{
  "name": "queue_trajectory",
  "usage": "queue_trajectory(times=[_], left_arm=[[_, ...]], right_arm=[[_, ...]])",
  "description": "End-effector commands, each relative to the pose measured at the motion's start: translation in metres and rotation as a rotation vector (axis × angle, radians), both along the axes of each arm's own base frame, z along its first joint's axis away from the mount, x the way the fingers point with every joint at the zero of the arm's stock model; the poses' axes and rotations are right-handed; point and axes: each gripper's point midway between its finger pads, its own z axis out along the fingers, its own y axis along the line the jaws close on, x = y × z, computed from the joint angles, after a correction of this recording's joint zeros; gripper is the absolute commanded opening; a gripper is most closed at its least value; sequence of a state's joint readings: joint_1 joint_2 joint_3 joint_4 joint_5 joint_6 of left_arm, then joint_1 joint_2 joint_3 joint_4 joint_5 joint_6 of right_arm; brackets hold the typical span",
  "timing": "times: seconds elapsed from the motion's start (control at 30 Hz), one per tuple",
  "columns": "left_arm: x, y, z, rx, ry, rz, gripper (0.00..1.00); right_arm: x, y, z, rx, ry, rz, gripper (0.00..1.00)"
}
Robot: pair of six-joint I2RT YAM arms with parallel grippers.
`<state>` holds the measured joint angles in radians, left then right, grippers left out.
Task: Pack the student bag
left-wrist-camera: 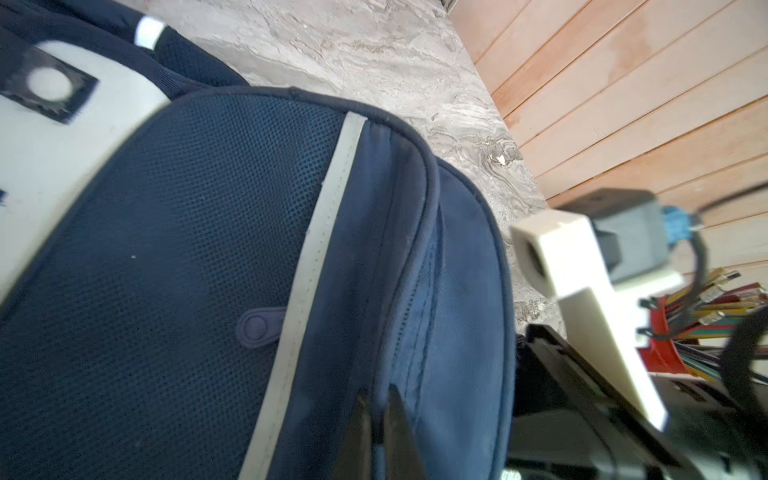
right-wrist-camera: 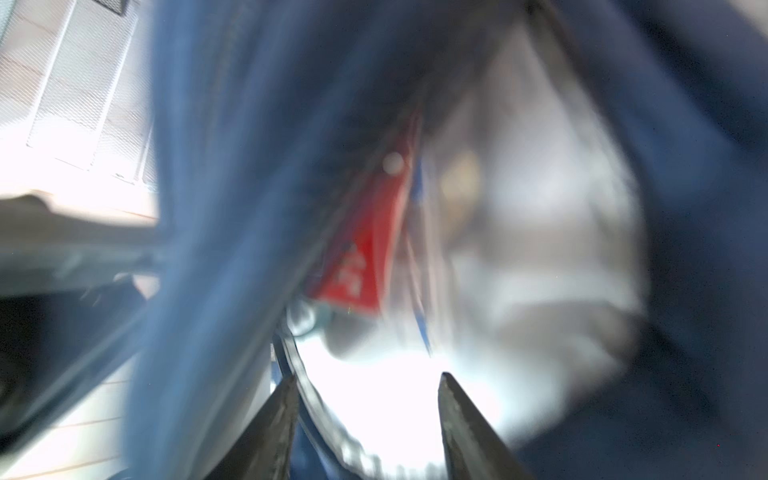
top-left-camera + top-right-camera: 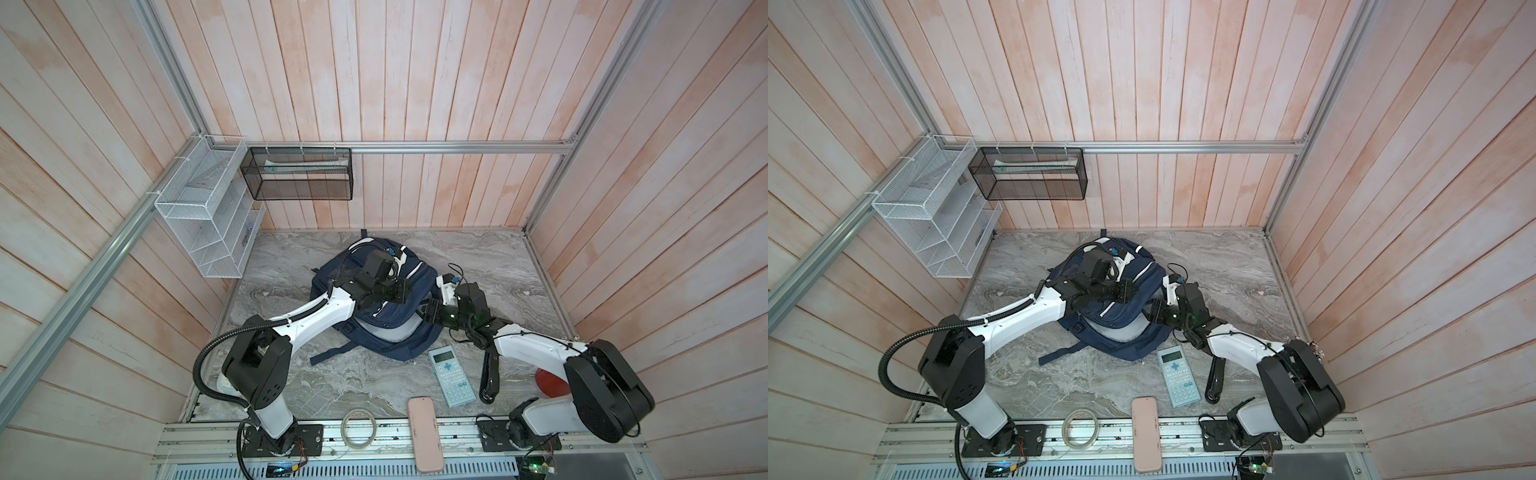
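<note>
- Student bag point(image 3: 399, 349) lies flat mid worktop point(image 3: 478, 257), long axis running from back wall point(image 3: 415, 187) to near edge, top handle toward the wall.
- Left gripper point(image 1: 380, 415) clenched on its fabric.
- Right gripper point(image 2: 368, 382) released, jaws apart.

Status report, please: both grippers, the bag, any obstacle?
Left gripper shut on student bag fabric. Right gripper open, at bag's side. Calculator beside bag, not blocking.

A pale-teal calculator point(image 3: 451, 377) lies flat on the marbled tabletop point(image 3: 332, 386). In front of it, a pink oblong case point(image 3: 424, 434) and a clear tape ring point(image 3: 358, 428) rest on the metal rail. A white wire rack point(image 3: 208, 212) and a black mesh basket point(image 3: 297, 174) hang on the walls. A red cup of pencils is half hidden.
</note>
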<state>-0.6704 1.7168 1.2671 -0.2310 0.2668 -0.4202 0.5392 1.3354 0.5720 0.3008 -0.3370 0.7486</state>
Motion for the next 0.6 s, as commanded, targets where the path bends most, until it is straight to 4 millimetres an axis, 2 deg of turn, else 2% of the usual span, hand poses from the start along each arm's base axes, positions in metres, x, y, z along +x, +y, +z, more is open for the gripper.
queue_trajectory(times=[0.0, 0.1, 0.13, 0.2, 0.3, 0.37, 0.43, 0.57], left_arm=[[0.008, -0.006, -0.013, -0.034, 0.018, 0.020, 0.01], [0.009, -0.007, -0.008, -0.076, 0.008, 0.019, 0.02], [0.009, -0.007, -0.003, -0.110, 0.005, 0.016, 0.07], [0.007, -0.005, 0.008, -0.157, 0.001, 0.011, 0.27], [0.002, 0.007, 0.026, -0.175, -0.031, 0.036, 0.47], [-0.004, 0.023, 0.037, -0.179, -0.052, 0.071, 0.55], [-0.012, 0.051, 0.044, -0.193, -0.068, 0.131, 0.61], [-0.021, 0.119, 0.030, -0.243, -0.055, 0.296, 0.64]], right_arm=[[-0.029, -0.035, -0.029, -0.122, 0.061, -0.077, 0.54], [-0.055, -0.038, -0.028, -0.119, 0.050, -0.079, 0.57], [-0.062, -0.035, -0.025, -0.113, 0.038, -0.071, 0.61], [-0.072, -0.023, -0.021, -0.086, 0.021, -0.036, 0.68], [-0.079, -0.001, -0.020, -0.051, 0.018, 0.031, 0.74], [-0.078, 0.011, -0.020, -0.052, 0.001, 0.052, 0.75], [-0.071, 0.017, -0.021, -0.068, -0.020, 0.054, 0.75], [-0.048, 0.020, -0.032, -0.144, -0.026, 0.009, 0.69]])
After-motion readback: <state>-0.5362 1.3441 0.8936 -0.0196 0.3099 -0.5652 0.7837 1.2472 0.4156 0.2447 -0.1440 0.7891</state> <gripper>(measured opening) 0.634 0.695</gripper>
